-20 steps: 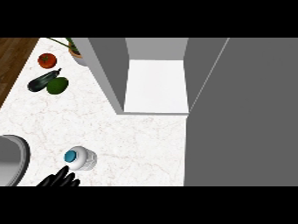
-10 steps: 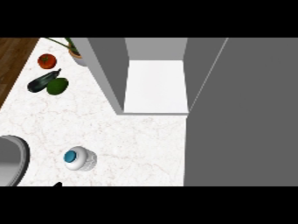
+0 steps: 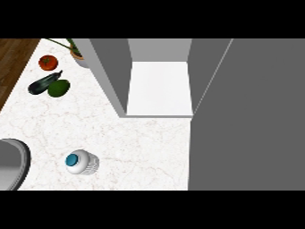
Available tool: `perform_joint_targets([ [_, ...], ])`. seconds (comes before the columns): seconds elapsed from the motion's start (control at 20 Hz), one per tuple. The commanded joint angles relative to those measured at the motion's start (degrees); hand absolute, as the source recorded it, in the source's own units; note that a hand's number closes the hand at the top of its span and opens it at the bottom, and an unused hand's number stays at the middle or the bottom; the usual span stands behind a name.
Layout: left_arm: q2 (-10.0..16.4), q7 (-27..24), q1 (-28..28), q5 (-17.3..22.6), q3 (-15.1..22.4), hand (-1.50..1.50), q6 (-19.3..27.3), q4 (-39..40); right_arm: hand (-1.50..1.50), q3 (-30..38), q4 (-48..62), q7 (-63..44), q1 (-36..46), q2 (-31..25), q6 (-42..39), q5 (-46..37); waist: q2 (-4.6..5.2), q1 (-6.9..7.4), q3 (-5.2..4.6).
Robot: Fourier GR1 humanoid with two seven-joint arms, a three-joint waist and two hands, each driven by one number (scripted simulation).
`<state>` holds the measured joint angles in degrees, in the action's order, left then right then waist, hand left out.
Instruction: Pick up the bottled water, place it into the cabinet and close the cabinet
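The whole of the bottled water [image 3: 81,161] shows.

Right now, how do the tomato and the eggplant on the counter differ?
The tomato is red and round; the eggplant is dark and long. The tomato sits apart; the eggplant lies slanted right beside the avocado. Both rest near the left edge of the counter.

On the counter [image 3: 128,134] we find the bottled water [image 3: 82,162] before the cabinet [image 3: 158,89] and to its left (well apart from it); left of the cabinet lie a tomato [image 3: 48,62], an eggplant [image 3: 43,83] and an avocado [image 3: 59,88].
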<state>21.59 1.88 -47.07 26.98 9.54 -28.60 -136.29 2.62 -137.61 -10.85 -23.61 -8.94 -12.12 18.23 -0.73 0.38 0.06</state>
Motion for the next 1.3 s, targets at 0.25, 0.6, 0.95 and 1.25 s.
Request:
perform_joint_targets([
  [0.25,0.34,-2.46,-3.61,7.85,-8.47,-1.50,2.70,-10.45,-1.50,3.27,-8.01,-2.21,-3.61,-0.61,-1.55,9.21,0.35,-0.99,0.04],
  [0.6,0.48,-1.47,-2.52,6.28,-11.25,-1.50,3.75,-5.63,-1.50,5.68,-11.22,-3.29,-7.58,-1.28,-3.12,12.82,0.41,-1.58,0.00],
  [0.95,1.90,-3.52,7.59,7.54,-16.76,-1.50,1.27,9.16,-1.50,7.32,-10.83,-0.18,-10.59,-1.36,-6.67,14.46,0.46,-2.22,-0.11],
  [1.25,0.04,-4.71,17.66,-1.66,-14.33,-1.50,1.88,18.37,-1.50,9.95,-9.16,1.37,-9.80,-1.88,-7.19,16.17,0.56,-2.29,-0.15],
])
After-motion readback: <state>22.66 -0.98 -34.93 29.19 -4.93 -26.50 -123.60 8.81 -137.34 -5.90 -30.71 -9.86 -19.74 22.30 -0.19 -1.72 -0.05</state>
